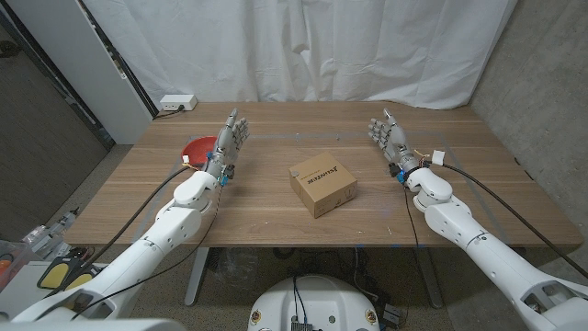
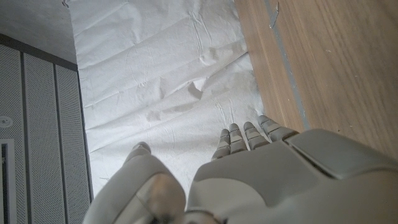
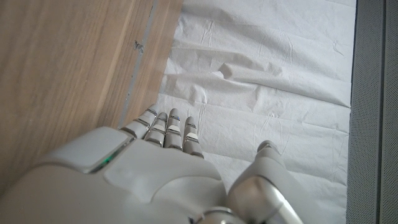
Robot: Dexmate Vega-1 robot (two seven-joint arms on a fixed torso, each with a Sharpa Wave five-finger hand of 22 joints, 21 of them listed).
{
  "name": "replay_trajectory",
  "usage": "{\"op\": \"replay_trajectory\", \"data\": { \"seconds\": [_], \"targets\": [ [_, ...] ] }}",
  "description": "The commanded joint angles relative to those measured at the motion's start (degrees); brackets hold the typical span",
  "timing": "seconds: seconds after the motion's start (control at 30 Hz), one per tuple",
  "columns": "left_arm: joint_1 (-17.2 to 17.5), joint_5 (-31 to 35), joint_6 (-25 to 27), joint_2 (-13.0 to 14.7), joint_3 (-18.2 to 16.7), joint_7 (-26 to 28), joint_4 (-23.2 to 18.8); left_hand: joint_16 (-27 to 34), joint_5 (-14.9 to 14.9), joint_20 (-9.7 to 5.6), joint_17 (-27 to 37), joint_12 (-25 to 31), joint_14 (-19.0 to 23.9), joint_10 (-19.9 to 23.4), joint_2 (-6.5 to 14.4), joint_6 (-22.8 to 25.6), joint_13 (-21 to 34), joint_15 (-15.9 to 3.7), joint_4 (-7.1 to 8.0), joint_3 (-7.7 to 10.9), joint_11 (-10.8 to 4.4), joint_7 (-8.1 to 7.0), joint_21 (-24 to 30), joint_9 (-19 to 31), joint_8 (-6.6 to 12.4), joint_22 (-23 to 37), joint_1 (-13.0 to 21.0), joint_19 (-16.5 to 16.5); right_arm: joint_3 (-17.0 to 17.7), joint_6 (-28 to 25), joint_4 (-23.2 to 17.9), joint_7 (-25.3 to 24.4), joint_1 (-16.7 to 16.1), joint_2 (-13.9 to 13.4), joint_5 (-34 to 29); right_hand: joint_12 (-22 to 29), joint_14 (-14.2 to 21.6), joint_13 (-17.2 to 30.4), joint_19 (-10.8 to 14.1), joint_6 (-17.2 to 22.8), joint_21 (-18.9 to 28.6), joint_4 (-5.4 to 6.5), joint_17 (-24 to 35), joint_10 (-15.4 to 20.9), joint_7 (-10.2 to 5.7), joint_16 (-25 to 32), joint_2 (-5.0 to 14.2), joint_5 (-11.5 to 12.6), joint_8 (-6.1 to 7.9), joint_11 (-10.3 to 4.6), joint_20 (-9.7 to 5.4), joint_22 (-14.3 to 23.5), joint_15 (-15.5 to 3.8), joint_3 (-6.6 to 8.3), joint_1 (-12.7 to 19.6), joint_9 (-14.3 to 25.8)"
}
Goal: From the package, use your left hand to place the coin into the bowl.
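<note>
A brown cardboard package (image 1: 322,187) with a printed lid sits closed in the middle of the wooden table (image 1: 276,216). A red bowl (image 1: 197,150) stands at the table's left side, partly hidden behind my left hand (image 1: 228,141). That hand stands upright with its fingers spread and holds nothing; its palm (image 2: 261,180) faces the wrist camera. My right hand (image 1: 390,136) stands the same way at the package's right, open and empty, its palm (image 3: 143,174) toward its own camera. A coin lies on the left corner of the package's lid.
A white power strip (image 1: 176,103) lies at the table's back left edge. A white cloth backdrop (image 1: 303,46) hangs behind the table. Bare wood surrounds the package on all sides.
</note>
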Motion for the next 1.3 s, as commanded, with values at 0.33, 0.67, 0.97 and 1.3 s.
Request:
{"op": "replay_trajectory", "data": {
  "seconds": [0.33,0.67,0.97,1.3],
  "targets": [
    [1.57,0.52,-2.42,1.58,-0.91,-1.29,-1.87,0.73,-0.25,-1.97,0.03,0.83,3.63,3.46,1.90,2.81,0.22,-0.56,-1.74,1.79,-0.86,-0.47,1.14,0.12,0.92,0.18,3.93,2.52,0.57,1.55,-3.23,-1.54,-1.28,-0.60,-1.30,0.86,1.92,0.18,1.57,2.33,0.49,-0.59,0.16,2.91,-1.74,0.64,0.73,0.26,0.69,-1.02,-1.54,0.06,-1.89,0.51,1.19,0.17],
    [3.55,2.98,-6.41,2.05,-1.38,-0.35,-3.28,0.93,-0.81,-1.87,0.01,1.18,5.91,5.68,2.22,4.72,0.23,-0.80,-2.73,2.12,-1.14,-0.44,1.56,0.14,1.20,0.17,5.77,4.61,0.84,2.54,-3.25,-1.16,-1.41,-0.20,-0.86,0.71,2.23,0.17,1.70,2.43,0.46,-0.70,0.14,2.83,-1.87,0.62,0.84,0.21,0.61,-1.24,-1.68,0.06,-1.69,0.53,1.36,0.16],
    [4.46,6.48,-12.83,0.14,-1.51,1.52,-1.92,1.33,-1.52,-1.51,0.04,1.83,10.12,9.93,2.52,9.58,0.27,-2.17,-4.05,2.45,-2.23,-1.33,2.12,0.20,2.19,0.18,8.20,8.03,1.27,3.27,-3.64,-2.34,-2.50,0.16,-0.83,0.67,2.39,0.17,1.65,2.42,0.37,-0.82,0.14,2.98,-1.84,0.56,1.02,0.16,0.49,-1.35,-1.49,0.06,-1.49,0.60,1.57,0.17],
    [5.17,7.79,-14.79,-0.14,-1.13,1.45,-1.34,1.42,-1.78,-1.06,0.05,1.84,12.55,11.91,2.63,12.01,0.30,-3.09,-4.80,2.60,-3.07,-2.03,2.14,0.23,2.47,0.18,9.57,9.54,1.87,2.78,-5.77,-3.71,-4.30,-0.49,-0.67,0.64,2.53,0.19,1.75,2.67,0.34,-0.93,0.15,3.14,-1.91,0.51,1.19,0.10,0.50,-1.47,-1.44,0.07,-1.44,0.66,1.76,0.19]
  ]
}}
